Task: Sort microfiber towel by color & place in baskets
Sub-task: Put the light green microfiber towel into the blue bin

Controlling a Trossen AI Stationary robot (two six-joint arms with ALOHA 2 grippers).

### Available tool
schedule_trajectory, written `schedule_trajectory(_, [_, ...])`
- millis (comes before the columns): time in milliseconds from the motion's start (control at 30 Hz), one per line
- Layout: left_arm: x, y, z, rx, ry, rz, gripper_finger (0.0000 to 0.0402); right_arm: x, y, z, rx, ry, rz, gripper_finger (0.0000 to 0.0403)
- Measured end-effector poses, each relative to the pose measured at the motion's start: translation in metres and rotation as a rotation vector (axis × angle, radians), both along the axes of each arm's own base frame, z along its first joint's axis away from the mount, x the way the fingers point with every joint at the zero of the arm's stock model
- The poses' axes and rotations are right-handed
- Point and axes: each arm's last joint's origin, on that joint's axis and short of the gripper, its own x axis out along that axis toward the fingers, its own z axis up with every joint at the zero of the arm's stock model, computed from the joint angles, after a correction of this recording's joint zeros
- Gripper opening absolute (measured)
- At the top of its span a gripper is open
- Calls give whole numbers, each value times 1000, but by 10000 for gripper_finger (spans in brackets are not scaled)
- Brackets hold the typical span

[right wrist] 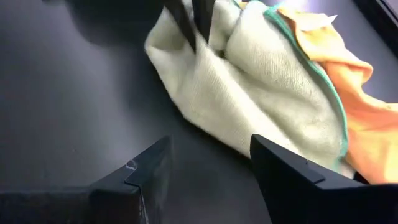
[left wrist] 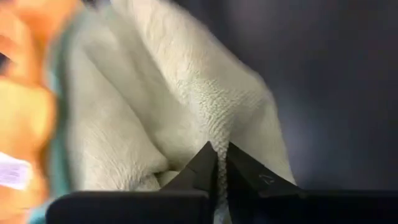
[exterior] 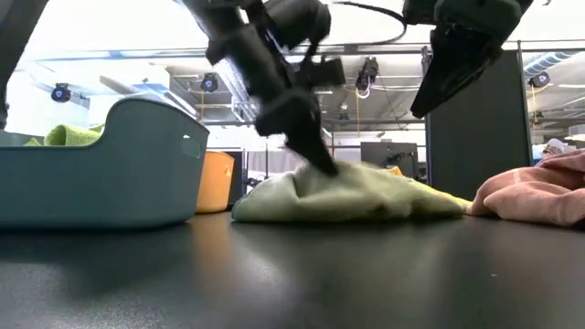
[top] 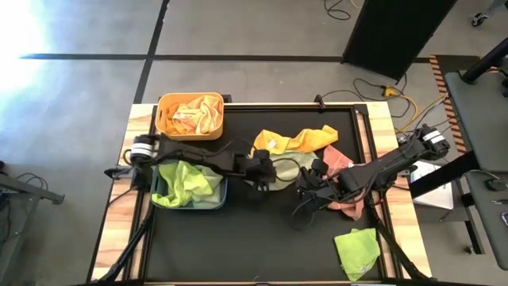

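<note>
Left hand (top: pixel 262 176) pinching pale green towel (top: pixel 279 169) at frame center. Right hand (top: pixel 305 200) hovering spread nearby. Next: lifting it toward blue-grey basket (top: pixel 163 200), probably.

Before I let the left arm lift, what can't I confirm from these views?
- Pale green towel: the left wrist view shows the left gripper shut on a fold, but its own bar hides the fingers' base.
- Blue-grey basket: in the low view its wall hides the contents.
- Pink towel: the right arm covers most of it in the high view.
- Right gripper hangs open; the table beneath it is visible.
</note>
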Motion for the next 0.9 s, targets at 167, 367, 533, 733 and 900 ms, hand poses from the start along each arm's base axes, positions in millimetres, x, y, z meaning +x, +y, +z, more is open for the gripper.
schedule_trajectory(167, [-23,0,70,-1,-176,-22,1,-7,-3,6,-3,9,-1,203])
schedule_trajectory(367, [-69,4,155,-7,-436,-69,1,-15,-8,12,-72,6,-34,203])
schedule_trajectory(533, [-107,6,198,-36,-604,-79,0,-15,-9,11,-79,7,-38,203])
schedule_trajectory(733, [-159,-2,232,-200,-665,-236,0,-16,-9,8,-70,8,-53,203])
schedule_trajectory(900, [-216,-1,235,-256,-518,-110,0,-18,-9,4,-64,13,-70,203])
